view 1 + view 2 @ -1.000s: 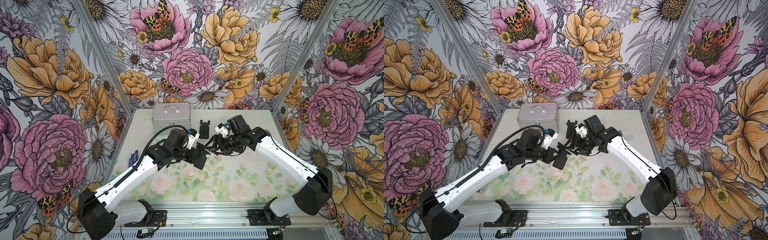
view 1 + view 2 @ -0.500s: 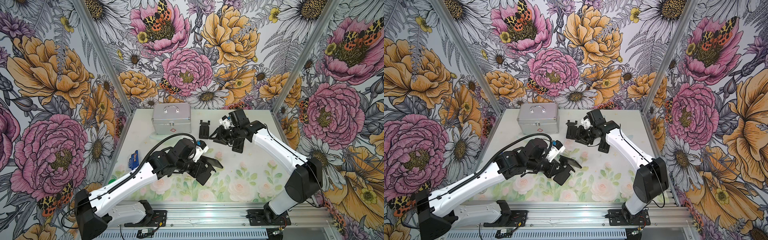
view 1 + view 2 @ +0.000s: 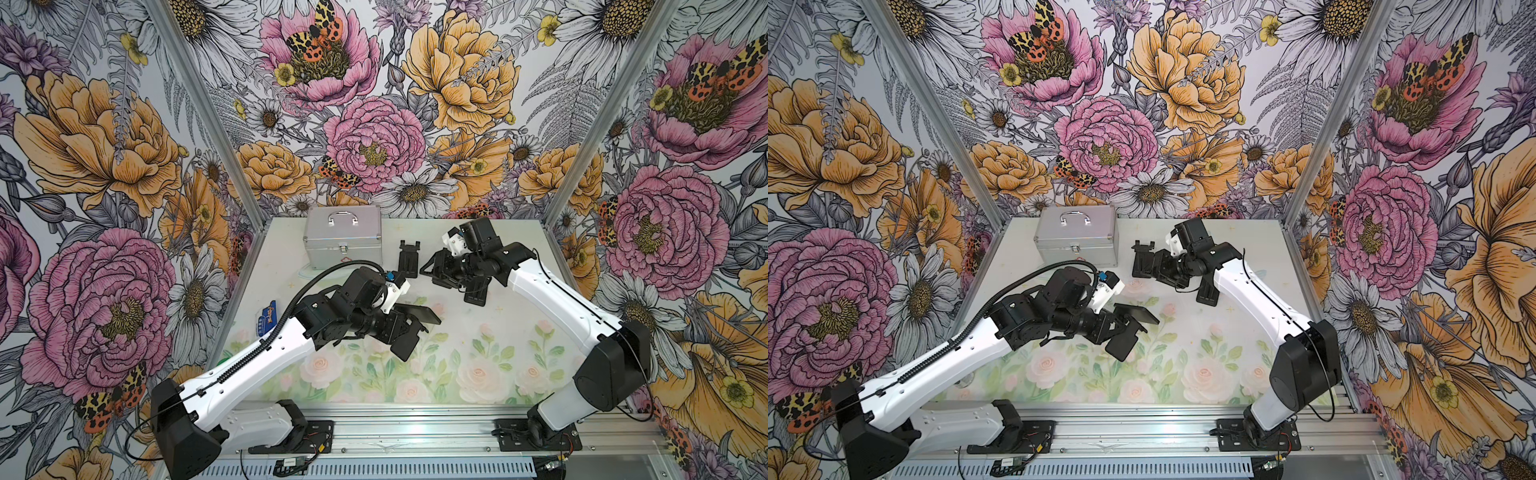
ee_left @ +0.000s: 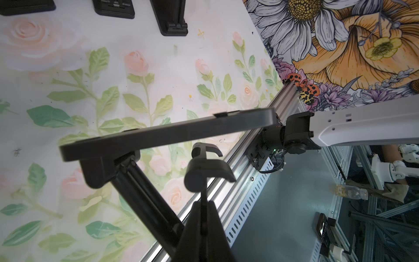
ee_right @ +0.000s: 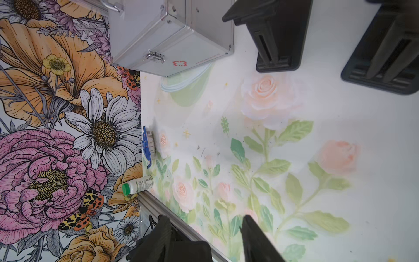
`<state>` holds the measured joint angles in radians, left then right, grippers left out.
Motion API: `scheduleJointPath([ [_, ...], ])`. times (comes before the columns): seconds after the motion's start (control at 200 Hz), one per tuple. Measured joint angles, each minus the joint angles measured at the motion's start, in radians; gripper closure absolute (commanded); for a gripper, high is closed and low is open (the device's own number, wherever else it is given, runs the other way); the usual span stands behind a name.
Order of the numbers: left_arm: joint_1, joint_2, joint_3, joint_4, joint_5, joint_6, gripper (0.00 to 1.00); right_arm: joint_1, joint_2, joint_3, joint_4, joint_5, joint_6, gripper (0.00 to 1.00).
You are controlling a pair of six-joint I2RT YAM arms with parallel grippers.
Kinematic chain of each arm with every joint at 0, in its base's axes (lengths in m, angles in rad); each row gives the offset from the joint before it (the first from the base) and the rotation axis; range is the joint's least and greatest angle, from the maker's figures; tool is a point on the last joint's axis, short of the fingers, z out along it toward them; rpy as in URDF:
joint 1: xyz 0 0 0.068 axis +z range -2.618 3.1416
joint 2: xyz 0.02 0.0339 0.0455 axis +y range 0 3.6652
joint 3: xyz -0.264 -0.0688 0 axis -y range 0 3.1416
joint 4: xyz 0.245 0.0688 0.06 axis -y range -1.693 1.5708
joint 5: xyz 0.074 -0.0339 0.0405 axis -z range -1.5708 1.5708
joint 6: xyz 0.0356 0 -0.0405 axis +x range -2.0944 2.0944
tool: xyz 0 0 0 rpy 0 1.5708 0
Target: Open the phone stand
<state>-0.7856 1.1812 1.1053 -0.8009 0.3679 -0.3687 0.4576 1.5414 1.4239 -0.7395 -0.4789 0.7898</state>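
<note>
The black phone stand hangs unfolded above the middle of the table, its two plates spread apart in both top views. My left gripper is shut on it. In the left wrist view the gripper pinches the stand's thin hooked plate, and the flat panel and its strut stick out ahead. My right gripper is open and empty, high over the table's far side, apart from the stand. Its fingers frame only bare tabletop.
Three other black folded stands lie at the back, one beside the right gripper, one under it and one under the right wrist. A silver case stands at the back left. A blue packet and a green-capped bottle lie along the left edge.
A second ago both grippers met at the stand. The right one has let go and drawn back to the far side. The left arm has carried the unfolded stand nearer the front.
</note>
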Motion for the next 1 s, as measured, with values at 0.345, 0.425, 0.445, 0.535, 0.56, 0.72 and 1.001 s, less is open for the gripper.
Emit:
scheduleJointPath([
  [0.345, 0.222, -0.002, -0.04, 0.006, 0.24, -0.071, 1.0, 0.071, -0.263, -0.112, 0.007, 0.068, -0.156, 0.36],
  [0.425, 0.238, 0.003, -0.04, 0.027, 0.306, -0.086, 1.0, 0.099, -0.27, -0.131, 0.001, 0.077, -0.195, 0.35],
  [0.445, 0.241, 0.007, -0.04, 0.034, 0.324, -0.091, 1.0, 0.105, -0.268, -0.134, -0.001, 0.08, -0.204, 0.35],
  [0.535, 0.241, 0.034, -0.04, 0.052, 0.397, -0.106, 1.0, 0.124, -0.255, -0.138, -0.014, 0.09, -0.236, 0.35],
  [0.56, 0.241, 0.042, -0.04, 0.055, 0.416, -0.109, 1.0, 0.129, -0.249, -0.138, -0.016, 0.093, -0.244, 0.35],
  [0.72, 0.242, 0.082, -0.04, 0.076, 0.492, -0.124, 1.0, 0.148, -0.233, -0.138, -0.031, 0.112, -0.277, 0.36],
  [1.001, 0.281, 0.082, -0.04, 0.092, 0.553, -0.139, 1.0, 0.159, -0.233, -0.138, -0.029, 0.12, -0.303, 0.42],
])
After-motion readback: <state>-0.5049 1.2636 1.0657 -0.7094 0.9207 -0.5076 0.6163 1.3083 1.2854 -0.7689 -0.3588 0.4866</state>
